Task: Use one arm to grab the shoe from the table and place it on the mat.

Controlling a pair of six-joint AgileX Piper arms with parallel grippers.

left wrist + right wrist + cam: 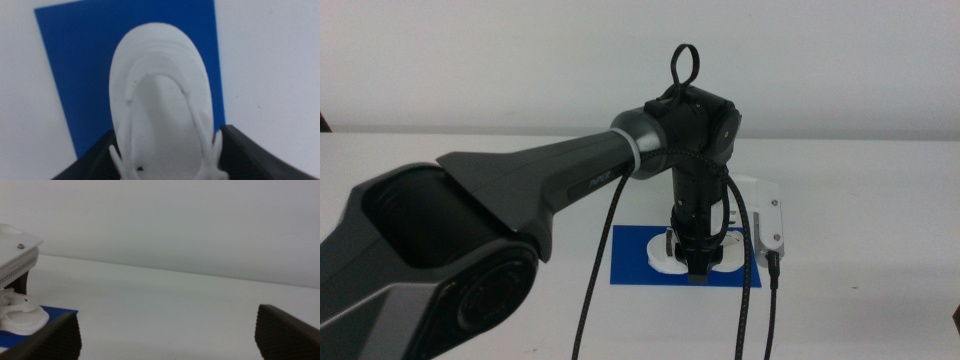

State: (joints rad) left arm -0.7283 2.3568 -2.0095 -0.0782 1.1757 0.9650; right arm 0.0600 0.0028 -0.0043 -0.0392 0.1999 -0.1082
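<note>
A: So, where is the shoe (672,256)?

B: On the mat (628,262), at least over it. From the middle view its white body shows on both sides of the left gripper (699,272), with the blue mat under and around it. Whether the sole fully rests on the mat I cannot tell.

A: And the gripper?

B: The left arm (520,195) reaches in from the left side and points down over the mat. In the left wrist view the 2 dark jaws sit on either side of the shoe (162,100), each close against a white edge near the heel end, so the gripper (167,155) is clamped on it. The toe end points away from the wrist, with the mat (80,65) beneath it and the white table (270,75) beyond the mat's edges.

A: Any straps visible?

B: Not clearly; from that angle the shoe looks all white.

A: What about the other arm?

B: The right gripper (167,335) waits well above the table (165,300), jaws spread wide with nothing between them. Its camera catches the shoe (20,317) and a corner of the mat (55,313) off to one side, well apart from its jaws
</note>
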